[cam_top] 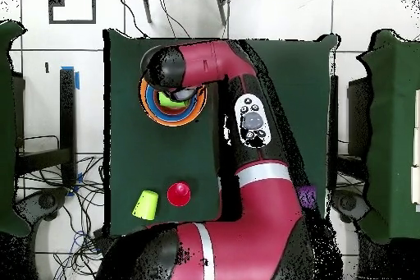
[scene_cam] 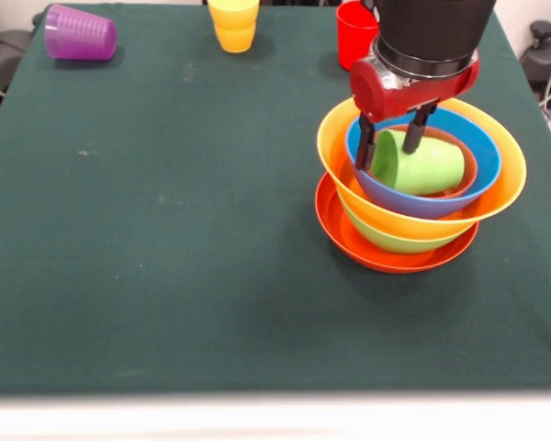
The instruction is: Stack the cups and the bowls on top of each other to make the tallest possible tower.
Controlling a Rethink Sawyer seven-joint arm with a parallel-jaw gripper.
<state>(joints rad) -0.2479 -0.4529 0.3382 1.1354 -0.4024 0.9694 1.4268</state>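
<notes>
The tower is a nest of bowls: a wide red-orange bowl at the bottom, then green, large orange-yellow, blue and a small orange bowl. A light green cup lies on its side in the top bowl, mouth towards the left. My gripper reaches down into the bowls, open, with one finger on each side of the cup's mouth end. From above, the arm covers most of the gripper and part of the tower.
A purple cup lies on its side at the far left. A yellow cup and a red cup stand along the far edge. From above, another light green cup stands beside the red cup.
</notes>
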